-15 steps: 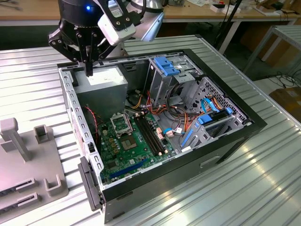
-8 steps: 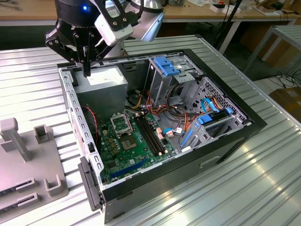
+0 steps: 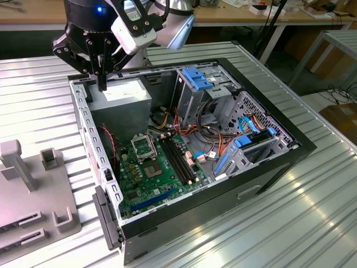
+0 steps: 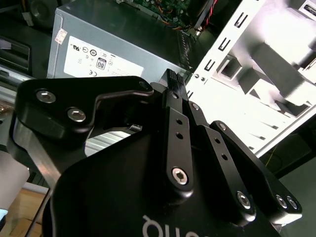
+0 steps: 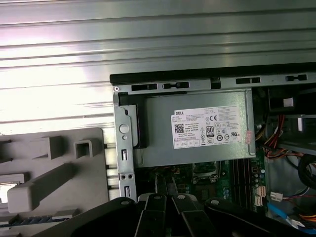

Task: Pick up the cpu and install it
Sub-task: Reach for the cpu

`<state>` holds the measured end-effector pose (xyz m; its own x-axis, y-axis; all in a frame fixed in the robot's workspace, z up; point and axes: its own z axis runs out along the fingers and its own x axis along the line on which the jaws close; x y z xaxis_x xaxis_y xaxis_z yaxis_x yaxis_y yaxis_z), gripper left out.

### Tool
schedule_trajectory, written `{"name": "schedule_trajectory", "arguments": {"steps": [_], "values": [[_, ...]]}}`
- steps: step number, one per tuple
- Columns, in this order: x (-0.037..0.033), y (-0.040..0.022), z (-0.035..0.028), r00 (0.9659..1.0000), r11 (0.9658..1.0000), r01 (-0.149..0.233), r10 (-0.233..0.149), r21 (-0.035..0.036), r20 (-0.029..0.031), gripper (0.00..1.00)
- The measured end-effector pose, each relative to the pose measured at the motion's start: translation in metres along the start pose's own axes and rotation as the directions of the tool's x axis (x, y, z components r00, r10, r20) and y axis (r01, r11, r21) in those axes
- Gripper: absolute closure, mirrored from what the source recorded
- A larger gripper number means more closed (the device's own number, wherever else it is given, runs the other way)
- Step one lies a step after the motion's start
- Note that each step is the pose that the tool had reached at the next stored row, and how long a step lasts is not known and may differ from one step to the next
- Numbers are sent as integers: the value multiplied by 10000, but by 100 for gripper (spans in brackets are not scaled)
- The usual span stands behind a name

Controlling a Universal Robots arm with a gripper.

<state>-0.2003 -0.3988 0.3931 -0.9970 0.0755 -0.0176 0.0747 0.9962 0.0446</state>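
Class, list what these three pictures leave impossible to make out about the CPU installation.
Square metal socket frame on the green motherboard: exterior view, too small to tell whether it is occupied.
Grey plastic fixture: cut off by the exterior view's left edge.
Whether the black gripper holds anything: second wrist view, its own links cover its tip.

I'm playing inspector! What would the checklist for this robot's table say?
Surface: ribbed metal table carrying an open computer case.
Job's things: metal socket frame on the green motherboard inside the case.
Clutter: grey holder block at the exterior view's left.
Grippers: gripper shut, by the grey power supply.
Cables: red and orange wires and blue cables inside the case.
Surroundings: wooden benches behind; brown box at the exterior view's right.
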Motion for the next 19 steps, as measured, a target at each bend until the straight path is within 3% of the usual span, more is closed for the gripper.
{"name": "schedule_trajectory", "arguments": {"steps": [19], "values": [[107, -8, -3, 10000, 10000, 2, -2, 0, 0, 89]]}}
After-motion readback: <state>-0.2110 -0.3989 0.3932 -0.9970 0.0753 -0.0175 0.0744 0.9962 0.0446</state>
